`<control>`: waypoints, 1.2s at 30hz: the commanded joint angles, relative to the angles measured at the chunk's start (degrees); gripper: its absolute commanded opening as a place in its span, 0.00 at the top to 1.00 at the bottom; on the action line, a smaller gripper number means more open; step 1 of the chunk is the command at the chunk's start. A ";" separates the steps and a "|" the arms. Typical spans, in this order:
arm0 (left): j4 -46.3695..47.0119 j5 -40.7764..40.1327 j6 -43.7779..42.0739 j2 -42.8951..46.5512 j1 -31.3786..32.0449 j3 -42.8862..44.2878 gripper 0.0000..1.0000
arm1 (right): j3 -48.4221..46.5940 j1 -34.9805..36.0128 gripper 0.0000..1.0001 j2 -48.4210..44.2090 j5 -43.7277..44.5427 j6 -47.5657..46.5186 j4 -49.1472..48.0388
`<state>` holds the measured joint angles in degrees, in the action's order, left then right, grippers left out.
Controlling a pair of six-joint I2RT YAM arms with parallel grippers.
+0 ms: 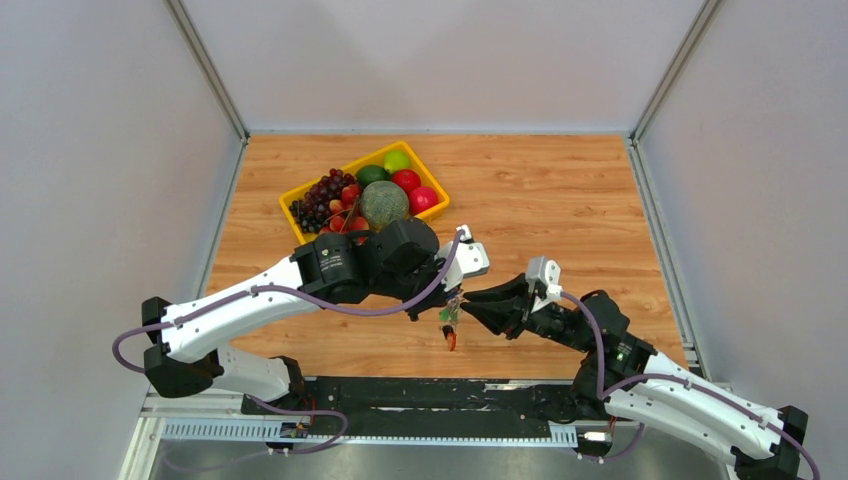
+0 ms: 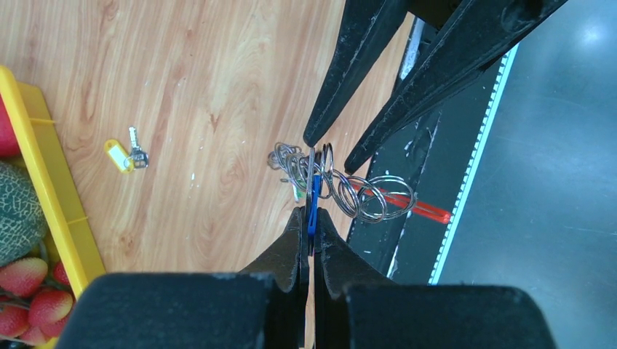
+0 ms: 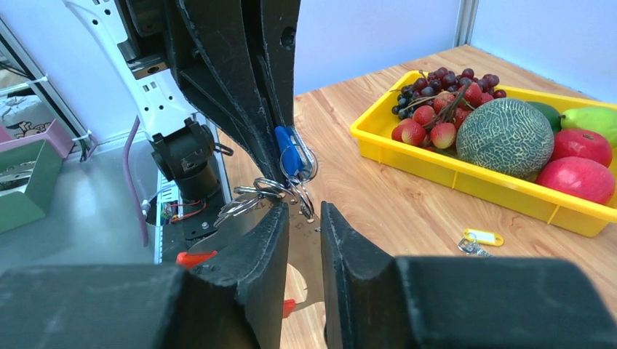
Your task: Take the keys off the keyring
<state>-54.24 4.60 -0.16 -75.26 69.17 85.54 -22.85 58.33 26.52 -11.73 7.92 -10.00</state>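
Observation:
The keyring [image 2: 356, 193], a cluster of silvery rings with a red fob [image 2: 426, 211], hangs in the air between my two grippers. My left gripper [image 2: 311, 218] is shut on the blue head of a key [image 2: 313, 200] still on the rings. My right gripper [image 3: 304, 211] is open, its fingertips [image 2: 314, 134] straddling one ring from the opposite side. In the right wrist view the blue key [image 3: 289, 151] hangs above the rings [image 3: 273, 190]. From above, the cluster [image 1: 451, 315] dangles near the table's front edge. A loose key with a yellow tag [image 2: 124, 155] lies on the table.
A yellow basket [image 1: 298, 190] of fruit, with grapes, a melon and apples, stands at the back left, just behind my left arm. The black mounting rail [image 1: 420, 395] runs along the near edge below the keyring.

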 commanded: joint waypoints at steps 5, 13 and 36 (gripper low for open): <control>3.92 1.49 -1.48 2.53 0.66 0.07 1.00 | -1.02 0.26 0.82 0.51 -2.33 -1.95 -3.62; 4.21 1.21 -1.68 2.69 0.97 -0.14 1.00 | -1.04 0.28 1.00 0.11 -3.89 -1.72 -3.91; -1.64 -9.27 -8.47 -0.79 3.57 -0.13 1.00 | -10.85 0.23 1.00 5.50 -4.96 -4.18 9.81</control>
<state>-55.68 -1.19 -4.95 -75.72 71.83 85.01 -30.09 58.33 31.90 -15.18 4.67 0.67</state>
